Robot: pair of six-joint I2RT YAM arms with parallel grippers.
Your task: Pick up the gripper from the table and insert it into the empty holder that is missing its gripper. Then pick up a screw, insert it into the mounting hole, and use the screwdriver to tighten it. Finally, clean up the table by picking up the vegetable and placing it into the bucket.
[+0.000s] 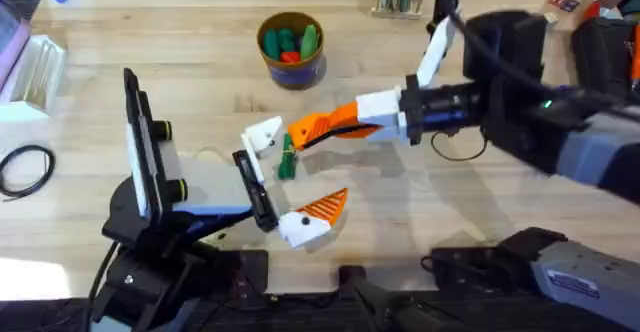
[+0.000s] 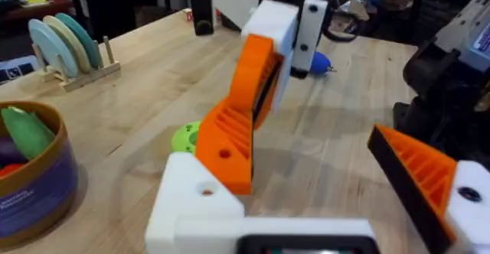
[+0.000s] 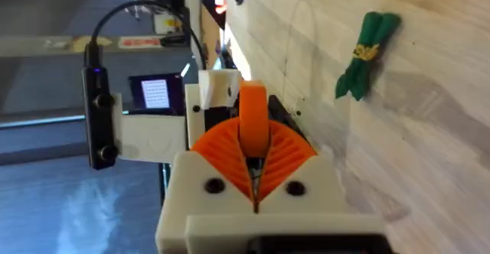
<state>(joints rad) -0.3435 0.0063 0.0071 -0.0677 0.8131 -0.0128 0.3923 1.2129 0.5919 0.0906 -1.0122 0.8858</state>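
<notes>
The right gripper (image 1: pixel 300 132) is closed on the gripper (image 3: pixel 253 124), an orange wedge held at the holder (image 2: pixel 200 197) on the left gripper (image 1: pixel 288 177), whose jaws stand apart. The wedge's long axis is seen running from the holder back toward the right arm.

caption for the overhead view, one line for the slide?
Right pincer brings the orange gripper to the holder; vegetable lies beside.

Overhead looks down and forward across the table (image 1: pixel 200 52); both wrist cameras sit low and close, the right one sharing the vegetable (image 3: pixel 366 53) with overhead
</notes>
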